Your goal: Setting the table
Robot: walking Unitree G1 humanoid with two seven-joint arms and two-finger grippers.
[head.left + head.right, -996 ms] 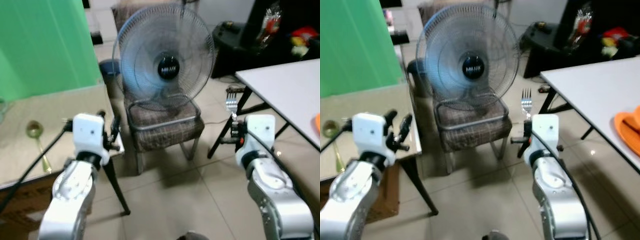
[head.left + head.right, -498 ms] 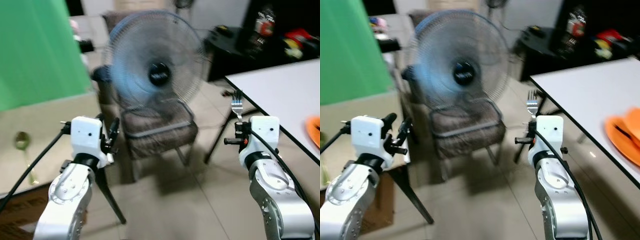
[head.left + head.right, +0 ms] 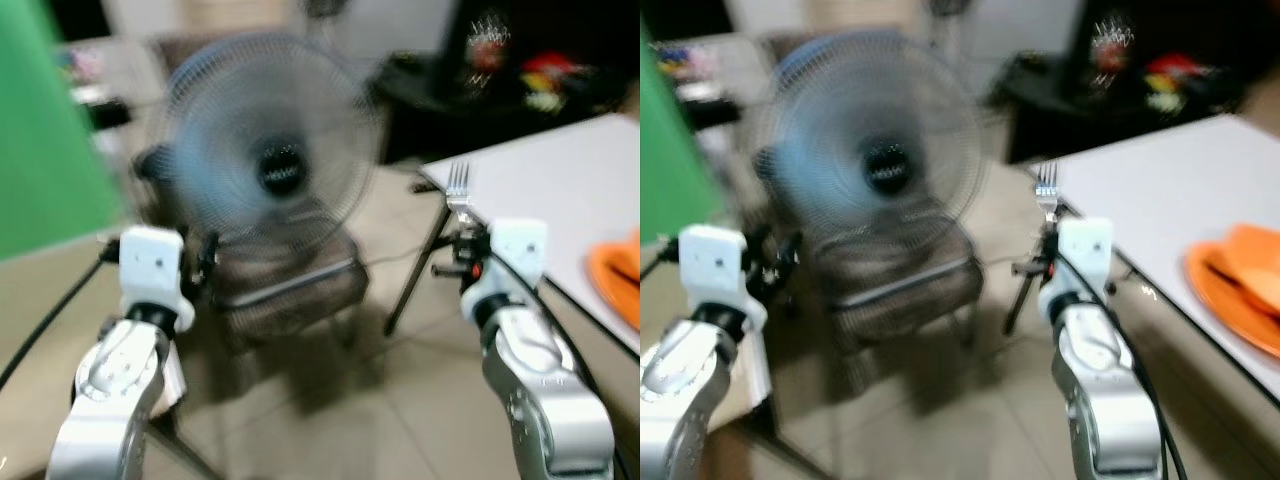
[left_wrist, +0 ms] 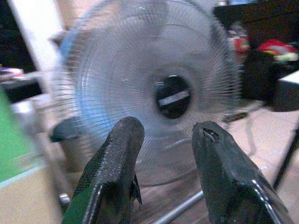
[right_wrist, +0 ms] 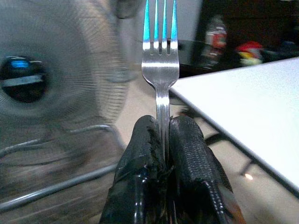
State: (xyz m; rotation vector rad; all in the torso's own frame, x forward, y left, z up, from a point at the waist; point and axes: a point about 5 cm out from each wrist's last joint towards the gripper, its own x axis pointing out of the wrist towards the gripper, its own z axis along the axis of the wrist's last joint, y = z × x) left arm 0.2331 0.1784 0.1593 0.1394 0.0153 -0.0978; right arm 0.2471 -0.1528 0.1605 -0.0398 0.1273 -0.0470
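Fan (image 3: 270,165) on chair (image 3: 290,285) stands beside white table (image 3: 560,190).

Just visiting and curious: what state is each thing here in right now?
Silver metal fork: upright, tines up, clamped.
Right gripper: shut on the fork.
Left gripper: open, holding nothing.
Round grey electric fan: standing on a chair.
Orange plate: lying on the white table.

Both silver arms are raised in front, forearms angled up. The right gripper (image 5: 161,140) pinches its two black fingers tight (a fork (image 5: 160,70) stands upright between them). The left gripper (image 4: 163,154) holds nothing, fingers parted.
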